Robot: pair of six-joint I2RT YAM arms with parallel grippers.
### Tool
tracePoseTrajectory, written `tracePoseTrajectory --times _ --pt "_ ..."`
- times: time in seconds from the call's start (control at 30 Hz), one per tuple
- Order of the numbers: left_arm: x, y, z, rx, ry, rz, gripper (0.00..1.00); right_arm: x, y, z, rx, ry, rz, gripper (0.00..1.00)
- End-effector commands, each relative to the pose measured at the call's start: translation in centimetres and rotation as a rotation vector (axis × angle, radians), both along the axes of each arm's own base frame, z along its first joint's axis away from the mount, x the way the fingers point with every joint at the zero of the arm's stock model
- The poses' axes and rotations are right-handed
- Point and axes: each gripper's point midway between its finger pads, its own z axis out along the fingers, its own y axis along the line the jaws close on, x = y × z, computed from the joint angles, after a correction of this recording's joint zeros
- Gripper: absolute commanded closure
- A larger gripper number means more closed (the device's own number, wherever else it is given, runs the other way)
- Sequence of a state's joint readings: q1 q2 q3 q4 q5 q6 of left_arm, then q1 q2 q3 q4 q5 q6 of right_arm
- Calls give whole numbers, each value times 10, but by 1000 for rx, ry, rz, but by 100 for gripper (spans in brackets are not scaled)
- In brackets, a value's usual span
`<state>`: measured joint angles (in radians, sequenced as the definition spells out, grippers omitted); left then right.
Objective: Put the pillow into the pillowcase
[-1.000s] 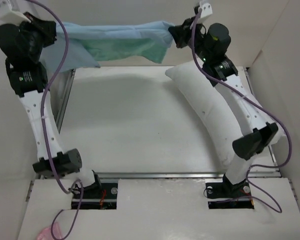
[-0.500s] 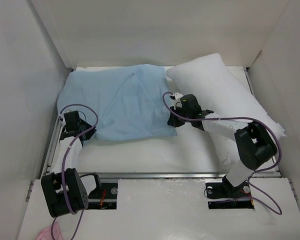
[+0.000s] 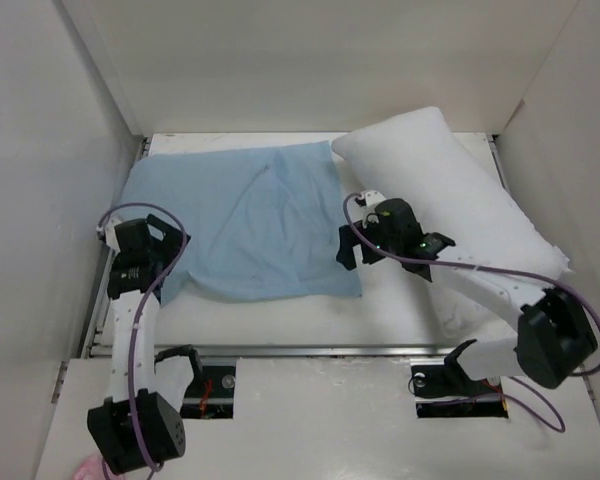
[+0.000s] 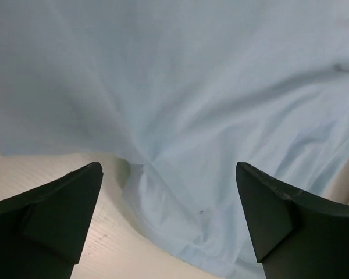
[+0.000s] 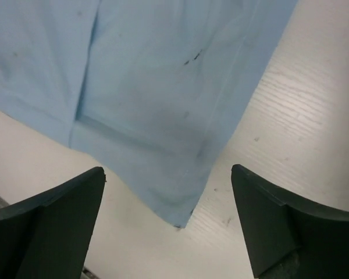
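Observation:
The light blue pillowcase (image 3: 245,220) lies spread flat and wrinkled on the left half of the table. The plump white pillow (image 3: 450,185) lies diagonally along the right side, touching the pillowcase's far right corner. My left gripper (image 3: 152,258) hovers open over the pillowcase's near left edge; in the left wrist view only cloth (image 4: 192,87) and table show between the wide fingers, gripper (image 4: 168,168). My right gripper (image 3: 352,250) is open just above the near right corner; the cloth (image 5: 163,87) ends in a point between the fingers, gripper (image 5: 167,170). Neither holds anything.
White walls close in the table on the left, back and right. A metal rail (image 3: 310,350) runs along the table's near edge. A small pink scrap (image 3: 85,468) lies at the bottom left by the left arm's base. Purple cables trail from both arms.
A second ago both grippers held the pillowcase stretched high at the back. They brought it down onto the table and have now opened, letting it go.

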<state>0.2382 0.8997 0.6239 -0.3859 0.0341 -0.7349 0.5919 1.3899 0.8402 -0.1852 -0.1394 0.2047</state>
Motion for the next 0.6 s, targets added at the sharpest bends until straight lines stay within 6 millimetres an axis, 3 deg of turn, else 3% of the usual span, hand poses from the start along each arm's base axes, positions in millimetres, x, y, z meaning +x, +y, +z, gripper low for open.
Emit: tracePoseTrajectory --times 0.0,0.03,0.07,0.1,0.13,0.17,0.2,0.23,0.27,0.3,0.33,0.37,0.4,0.43,0.47,0.5,0.53,0.57 --pt "14 17 98 165 -200 12 0 19 -10 77 14 -193 -62 0" --pt "16 15 112 194 -223 -7 0 33 -15 112 23 -274 -123 0" --pt "21 16 142 245 -274 -32 0 38 -23 129 10 -305 -166 0" --pt "26 17 151 267 -282 -44 0 46 -28 143 3 -332 -218 0" --pt "39 12 146 264 -245 -77 0 62 -45 157 -36 -370 -315 0" --pt "50 10 147 271 -235 -99 0 77 -50 195 -13 -429 -369 0" --pt "65 6 161 290 -254 -138 0 92 -55 181 -82 -381 -402 0" --pt "87 0 136 279 -168 -182 0 106 -62 185 -114 -379 -445 0" --pt "102 -21 131 282 -153 -258 0 128 -80 219 -118 -433 -544 0" --pt "120 -33 139 289 -161 -299 0 147 -86 192 -201 -366 -568 0" --pt "135 -45 135 304 -150 -348 0 161 -92 193 -221 -358 -597 0" --pt "157 -69 100 299 -65 -427 0 177 -108 192 -247 -346 -631 0" --pt "180 -85 119 314 -108 -491 0 200 -111 190 -273 -332 -643 0" --pt "194 -95 114 311 -89 -513 0 213 -117 188 -274 -325 -658 0" --pt "210 -103 76 326 10 -558 0 226 -124 186 -276 -324 -679 0" --pt "215 -120 67 344 46 -603 0 240 -136 192 -257 -334 -692 0" --pt "230 -130 78 365 19 -619 0 253 -139 170 -273 -299 -689 0" --pt "236 -141 70 364 36 -641 0 260 -145 167 -283 -300 -695 0"
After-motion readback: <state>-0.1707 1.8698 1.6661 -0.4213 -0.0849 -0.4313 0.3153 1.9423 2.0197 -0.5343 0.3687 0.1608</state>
